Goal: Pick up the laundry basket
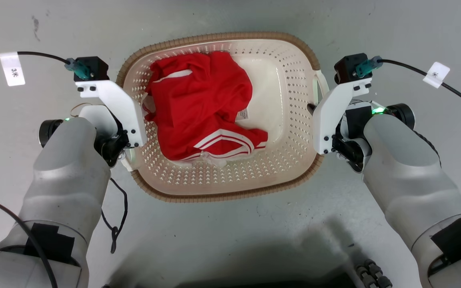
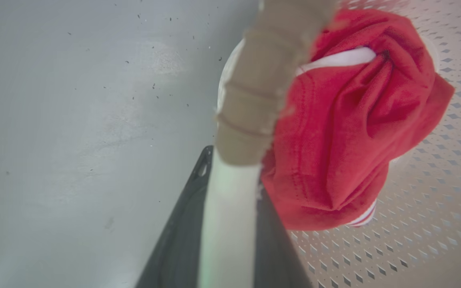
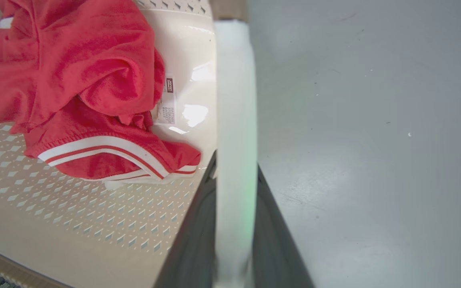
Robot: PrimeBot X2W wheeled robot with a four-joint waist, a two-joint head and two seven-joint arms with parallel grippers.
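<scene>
The laundry basket (image 1: 222, 196), cream-white and perforated with a brown woven-look rim, lies in the middle of the head view over the grey floor. A red garment with white stripes (image 1: 198, 104) is crumpled inside it. My left gripper (image 1: 125, 155) is at the basket's left side. In the left wrist view my left gripper (image 2: 232, 172) is shut on the white left handle (image 2: 230, 224), just under the brown rim (image 2: 262, 80). My right gripper (image 1: 314, 110) is at the right side. There my right gripper (image 3: 234, 168) is shut on the white right handle (image 3: 234, 100).
Grey floor (image 1: 230, 240) surrounds the basket on all sides. Black cables with white tags (image 1: 12, 68) (image 1: 435, 74) run off both wrists, and a loose cable (image 1: 114, 224) hangs by my left forearm. A dark shape (image 1: 334, 276) lies at the bottom edge.
</scene>
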